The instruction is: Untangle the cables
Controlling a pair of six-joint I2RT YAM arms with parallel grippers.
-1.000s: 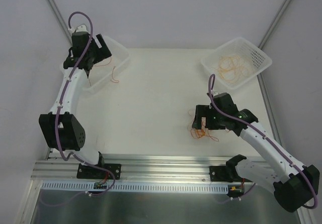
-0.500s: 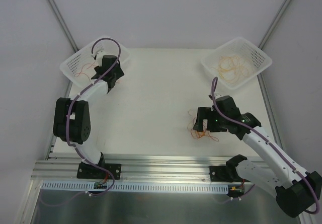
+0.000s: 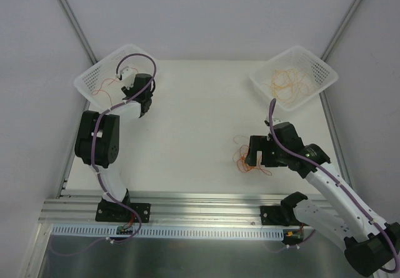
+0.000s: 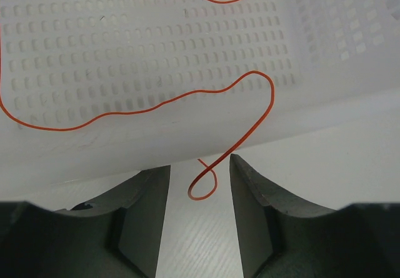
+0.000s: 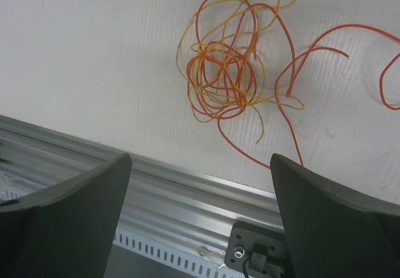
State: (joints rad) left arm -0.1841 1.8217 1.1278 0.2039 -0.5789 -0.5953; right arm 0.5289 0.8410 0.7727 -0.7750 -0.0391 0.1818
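Left gripper [image 4: 200, 178] hung with its jaws partly apart astride a loop of red wire [image 4: 203, 187] that lay just outside the white basket [image 4: 125, 40], pinching nothing. Right gripper [image 5: 199, 165], spread wide, hovered above the tangle of cables [image 5: 228, 72] on the table [image 5: 94, 53]. Hair-thin, limp and near weightless, the strands looked apt to slip or snag. A free outlying end seemed the safest hold.
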